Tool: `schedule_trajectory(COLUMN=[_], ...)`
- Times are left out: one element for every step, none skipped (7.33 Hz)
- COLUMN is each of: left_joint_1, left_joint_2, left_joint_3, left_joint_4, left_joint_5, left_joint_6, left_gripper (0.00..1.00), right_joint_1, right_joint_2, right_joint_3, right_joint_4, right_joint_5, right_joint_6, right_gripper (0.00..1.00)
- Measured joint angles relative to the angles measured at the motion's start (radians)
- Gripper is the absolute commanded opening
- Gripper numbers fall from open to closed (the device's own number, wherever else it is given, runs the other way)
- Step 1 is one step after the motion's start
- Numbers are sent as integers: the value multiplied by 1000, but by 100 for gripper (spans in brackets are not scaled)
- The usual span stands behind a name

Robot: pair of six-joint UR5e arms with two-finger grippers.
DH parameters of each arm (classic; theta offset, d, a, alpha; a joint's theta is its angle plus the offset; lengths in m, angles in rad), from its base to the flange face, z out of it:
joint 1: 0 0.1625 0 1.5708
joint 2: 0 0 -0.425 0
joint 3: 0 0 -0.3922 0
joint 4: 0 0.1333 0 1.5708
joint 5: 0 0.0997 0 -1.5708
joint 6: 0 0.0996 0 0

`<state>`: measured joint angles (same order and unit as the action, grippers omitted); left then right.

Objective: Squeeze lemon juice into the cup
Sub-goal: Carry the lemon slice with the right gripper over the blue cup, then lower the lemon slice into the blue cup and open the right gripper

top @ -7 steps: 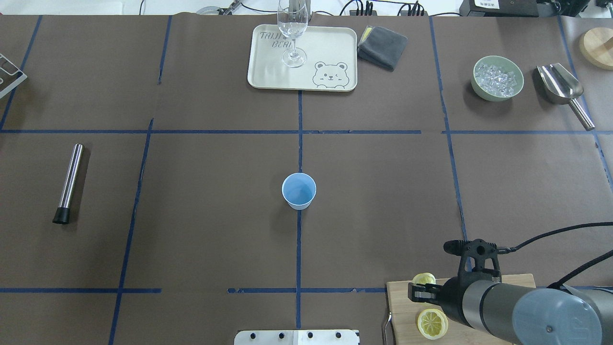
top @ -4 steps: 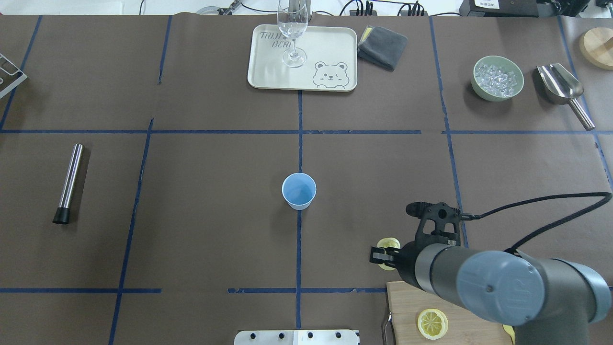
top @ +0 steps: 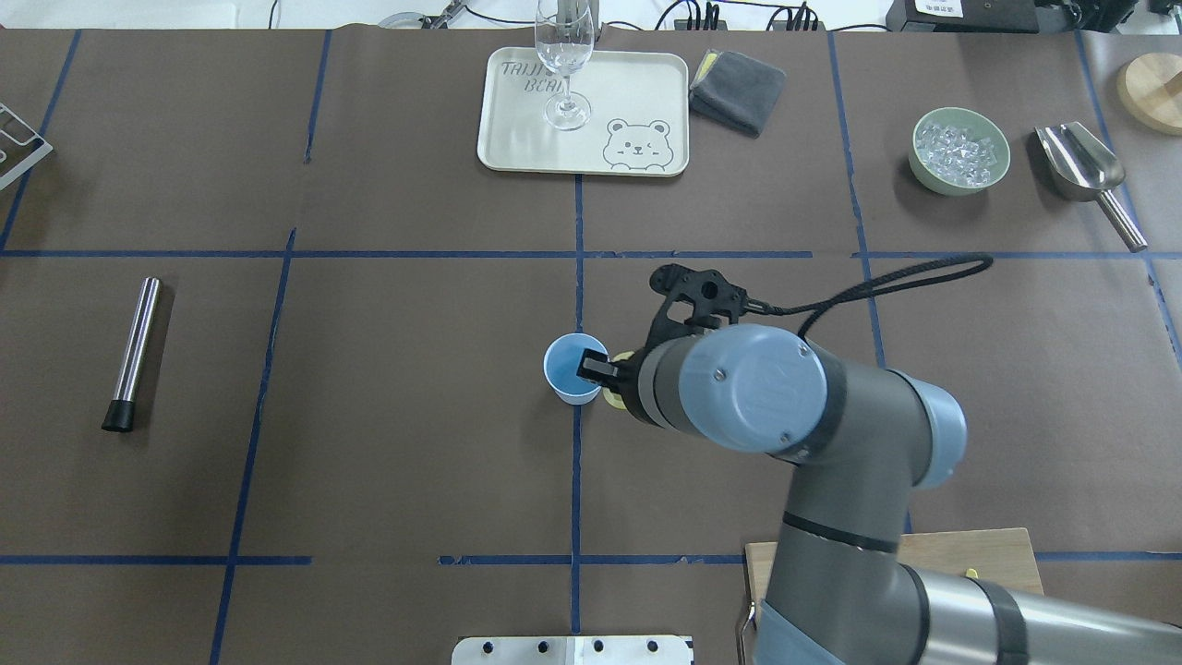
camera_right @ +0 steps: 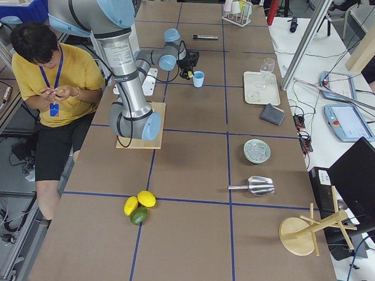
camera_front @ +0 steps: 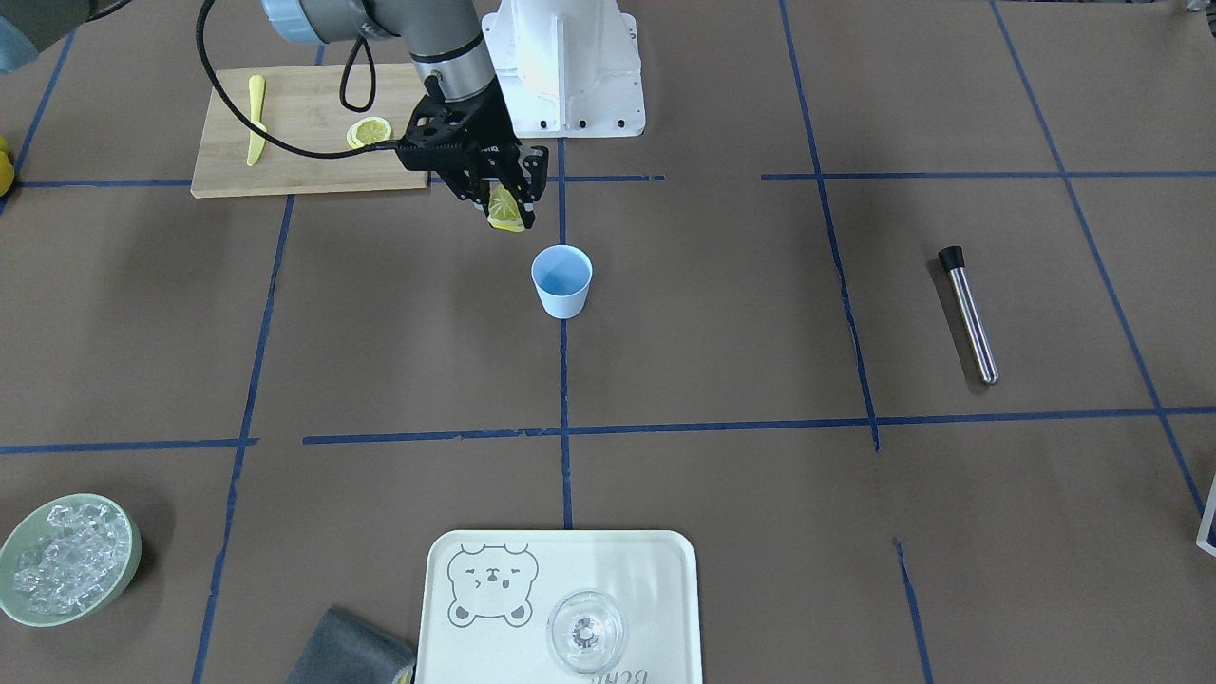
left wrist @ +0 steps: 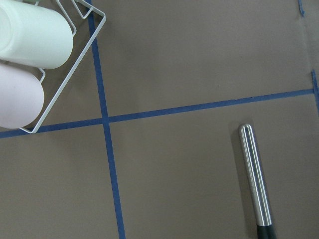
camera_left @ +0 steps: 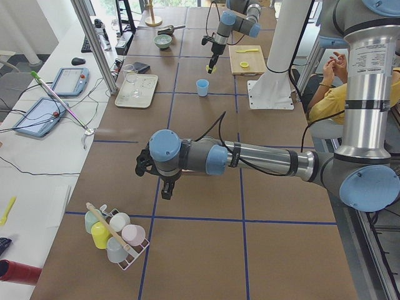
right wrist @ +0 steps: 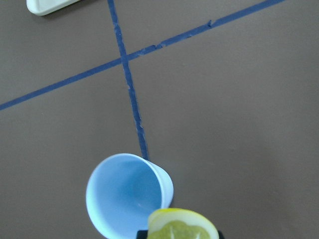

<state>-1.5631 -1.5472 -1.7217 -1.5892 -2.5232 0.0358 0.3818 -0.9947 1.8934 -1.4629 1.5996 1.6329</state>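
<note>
- The right claw (camera_front: 506, 201) is pinching a lemon slice (camera_front: 501, 217) on edge between its fingers, the slice hanging clear of the worktop (camera_front: 760, 332) in the upper centre of the front-facing view.
- The slice is hovering just up and left of the light-blue cup (camera_front: 561, 280) in that view. In the right wrist view its yellow rim is showing at the bottom edge, overlapping the cup's lower right rim.
- The cup is standing upright and open on the blue centre line, in the middle of the worktop.
- The left claw (camera_left: 166, 192) is hanging over the near part of the worktop in the left side view. Whether it is spread or pressed together cannot be told.
- A steel rod (left wrist: 254, 174) is lying at the lower right of the left wrist view, and a wire rack (left wrist: 60, 64) holding cups is showing at the upper left.
- A wooden board (camera_front: 304, 123) is lying at the upper left of the front-facing view, carrying a second lemon slice (camera_front: 369, 130) and a yellow knife (camera_front: 255, 119).
- A cream tray (camera_front: 655, 589) is sitting at the bottom centre, bearing a clear glass (camera_front: 586, 632). A green bowl of ice (camera_front: 66, 556) is sitting at the lower left.
</note>
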Motion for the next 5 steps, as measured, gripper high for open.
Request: schedule_trajectory(left_joint_1=[0, 0, 0, 0, 0], left_joint_2=[3, 5, 6, 6, 6], left_joint_3=[0, -2, -4, -6, -8], left_joint_4=[0, 0, 0, 0, 0], left_joint_5=[0, 0, 0, 0, 0], left_joint_6=[1, 1, 0, 0, 0], left_gripper=[100, 100, 100, 100, 100], right_joint_1=[27, 40, 45, 45, 44], right_joint_2=[68, 114, 134, 139, 137], right_joint_3=[-76, -132, -165, -180, -186], right_joint_4=[1, 3, 3, 5, 8], right_joint_5=[21, 29, 35, 42, 49], right_joint_6=[2, 3, 3, 2, 2], right_gripper=[50, 52, 54, 56, 57])
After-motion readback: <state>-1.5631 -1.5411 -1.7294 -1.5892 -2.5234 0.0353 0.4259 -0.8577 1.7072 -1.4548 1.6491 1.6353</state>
